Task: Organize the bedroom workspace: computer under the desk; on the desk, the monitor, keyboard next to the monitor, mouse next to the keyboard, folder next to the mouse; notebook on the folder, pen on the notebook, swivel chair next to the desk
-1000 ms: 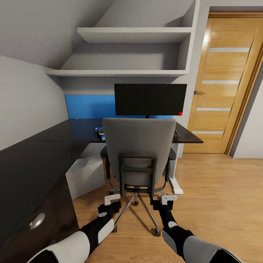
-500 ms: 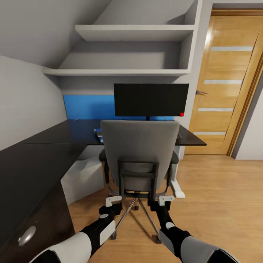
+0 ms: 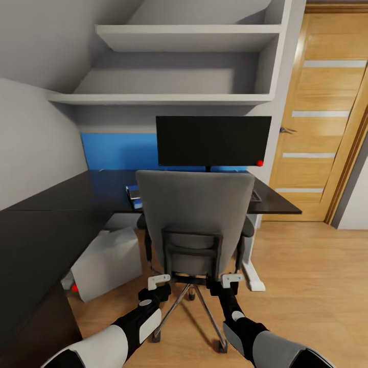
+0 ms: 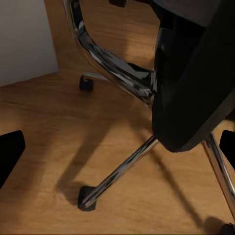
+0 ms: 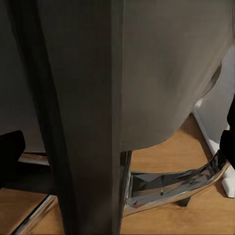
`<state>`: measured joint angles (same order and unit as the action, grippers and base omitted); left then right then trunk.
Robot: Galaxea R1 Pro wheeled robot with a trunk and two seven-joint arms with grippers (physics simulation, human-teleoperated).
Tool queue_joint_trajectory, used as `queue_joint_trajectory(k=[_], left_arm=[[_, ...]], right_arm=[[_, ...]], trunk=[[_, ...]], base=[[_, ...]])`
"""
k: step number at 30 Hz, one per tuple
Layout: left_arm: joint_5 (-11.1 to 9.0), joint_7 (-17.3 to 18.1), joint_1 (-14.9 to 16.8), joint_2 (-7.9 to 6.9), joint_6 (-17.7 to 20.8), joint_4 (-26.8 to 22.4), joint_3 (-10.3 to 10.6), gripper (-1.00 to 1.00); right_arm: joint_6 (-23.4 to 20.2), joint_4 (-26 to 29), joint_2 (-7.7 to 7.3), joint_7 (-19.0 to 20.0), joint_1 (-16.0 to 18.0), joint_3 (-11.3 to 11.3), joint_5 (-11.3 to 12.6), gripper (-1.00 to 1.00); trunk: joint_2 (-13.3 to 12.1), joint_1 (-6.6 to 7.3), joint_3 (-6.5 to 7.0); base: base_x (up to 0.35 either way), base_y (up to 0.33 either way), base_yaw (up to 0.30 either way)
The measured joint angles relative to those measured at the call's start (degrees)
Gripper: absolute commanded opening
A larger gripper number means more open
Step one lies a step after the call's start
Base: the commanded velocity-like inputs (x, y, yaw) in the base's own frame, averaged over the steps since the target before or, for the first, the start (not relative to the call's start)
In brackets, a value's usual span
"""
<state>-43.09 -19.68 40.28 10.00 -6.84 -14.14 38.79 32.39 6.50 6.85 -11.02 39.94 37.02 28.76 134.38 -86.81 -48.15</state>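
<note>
Here, swivel chair (image 3: 197, 214) facing desk (image 3: 61, 214), monitor (image 3: 213, 140) behind

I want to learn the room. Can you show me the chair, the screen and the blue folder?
swivel chair (image 3: 197, 204): head view, middle of its grey backrest.
monitor (image 3: 213, 140): head view, centre of the black display.
folder (image 3: 134, 196): head view, blue corner showing beside the chair.

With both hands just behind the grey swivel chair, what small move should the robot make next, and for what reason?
Probably keep rolling forward a little, so the left hand and right hand nudge the grey upholstered swivel chair closer to the glossy black L-shaped desk. Both hands sit low at the chair's back, apparently open, and the chair faces the desk below the wide black monitor.
</note>
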Motion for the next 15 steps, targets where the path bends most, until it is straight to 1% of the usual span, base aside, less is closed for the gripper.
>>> queue_joint_trajectory(k=[3,6,11,12,13,14,15], left_arm=[[-0.1,0.0,0.0,0.00,0.0,0.1,0.0,1.00],[-0.2,-0.1,0.0,0.00,0.0,0.1,0.0,1.00],[-0.2,0.0,-0.1,0.00,0.0,0.1,0.1,1.00],[-0.3,-0.1,0.0,0.00,0.0,0.1,0.1,1.00],[-0.7,0.1,-0.2,0.00,0.1,0.1,0.5,1.00],[-1.0,0.3,-0.1,0.00,0.1,0.0,0.8,1.00],[-1.1,0.3,-0.1,0.00,0.1,0.0,0.9,1.00]], right_arm=[[0.1,0.0,0.01,0.0,0.0,0.1,-0.2,1.00],[0.0,0.1,0.02,0.1,0.0,0.5,-0.6,1.00],[0.0,0.1,0.02,0.1,0.0,0.6,-0.7,1.00],[0.0,0.1,0.02,0.1,0.0,0.6,-0.7,1.00],[-0.1,0.1,0.01,0.1,0.0,0.8,-0.8,1.00],[-0.1,0.1,0.02,0.1,0.0,0.9,-0.9,1.00],[-0.1,0.1,0.02,0.1,0.0,1.0,-0.9,1.00]], trunk=[[0.0,0.00,0.00],[0.0,0.00,0.00],[0.0,0.00,0.00],[0.0,0.00,0.00],[0.0,0.00,-0.02],[0.0,-0.01,-0.02],[0.0,-0.02,-0.02]], base=[[0.315,-0.134,0.000],[0.295,-0.196,0.000],[0.290,-0.198,0.000],[0.235,-0.148,0.000],[0.151,-0.095,0.000],[0.077,-0.048,0.000],[-0.141,-0.052,0.000]])
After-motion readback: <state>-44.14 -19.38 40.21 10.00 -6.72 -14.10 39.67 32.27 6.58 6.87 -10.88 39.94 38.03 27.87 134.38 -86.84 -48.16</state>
